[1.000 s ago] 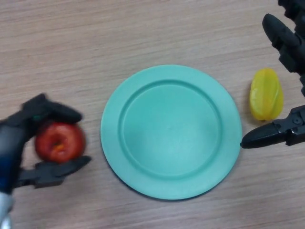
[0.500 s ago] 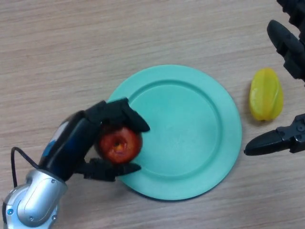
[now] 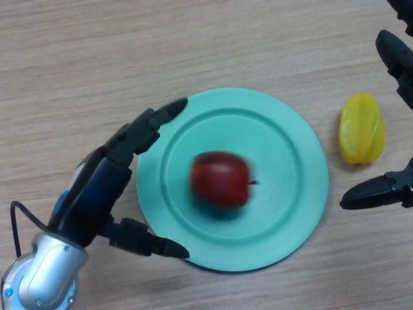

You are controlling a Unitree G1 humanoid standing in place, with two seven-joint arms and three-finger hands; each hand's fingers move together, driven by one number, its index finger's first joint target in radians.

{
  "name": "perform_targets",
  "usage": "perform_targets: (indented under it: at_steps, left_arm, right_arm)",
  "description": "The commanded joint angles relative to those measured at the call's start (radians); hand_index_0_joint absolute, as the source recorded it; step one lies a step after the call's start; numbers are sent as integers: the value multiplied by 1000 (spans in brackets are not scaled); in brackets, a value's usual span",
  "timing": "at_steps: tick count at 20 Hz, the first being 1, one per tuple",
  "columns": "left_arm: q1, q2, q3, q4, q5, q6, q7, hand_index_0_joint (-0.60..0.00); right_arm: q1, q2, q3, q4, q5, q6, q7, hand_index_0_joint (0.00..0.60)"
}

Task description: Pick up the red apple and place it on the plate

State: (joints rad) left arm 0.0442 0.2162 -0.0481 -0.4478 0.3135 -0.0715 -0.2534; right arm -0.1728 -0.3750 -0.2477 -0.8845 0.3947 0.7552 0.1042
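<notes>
The red apple [image 3: 220, 179] lies on its side in the middle of the teal plate [image 3: 284, 135], stem toward the right. My left hand [image 3: 106, 184] is open at the plate's left rim, its fingers and thumb spread wide and apart from the apple. My right hand [image 3: 387, 187] shows at the right edge, open, with its thumb to the right of the plate and its fingers at the top right corner.
A yellow starfruit [image 3: 361, 127] lies on the wooden table [image 3: 97, 58] to the right of the plate, between the right hand's fingers and thumb.
My left hand carried the apple from the table's left onto the plate, then opened and let it go. The apple has rolled to the plate's middle. The right hand drifted slightly right.
</notes>
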Motion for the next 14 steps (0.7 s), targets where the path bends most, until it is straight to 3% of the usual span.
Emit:
perform_targets:
  at_steps: [1,3,7,14]
  left_arm:
    - [-9,20,49,-135,-84,-47,16,0]
    - [-9,25,124,-242,-207,46,-6,0]
    - [-5,34,303,-407,-461,273,26,0]
    - [9,45,376,-448,-534,333,23,0]
  right_arm:
    - [-33,-35,-72,-54,31,-124,15,0]
    - [-42,-37,-54,-53,21,-119,9,0]
    - [-42,-19,-40,-56,25,-108,15,0]
    - [-40,-25,-52,-46,54,-121,7,0]
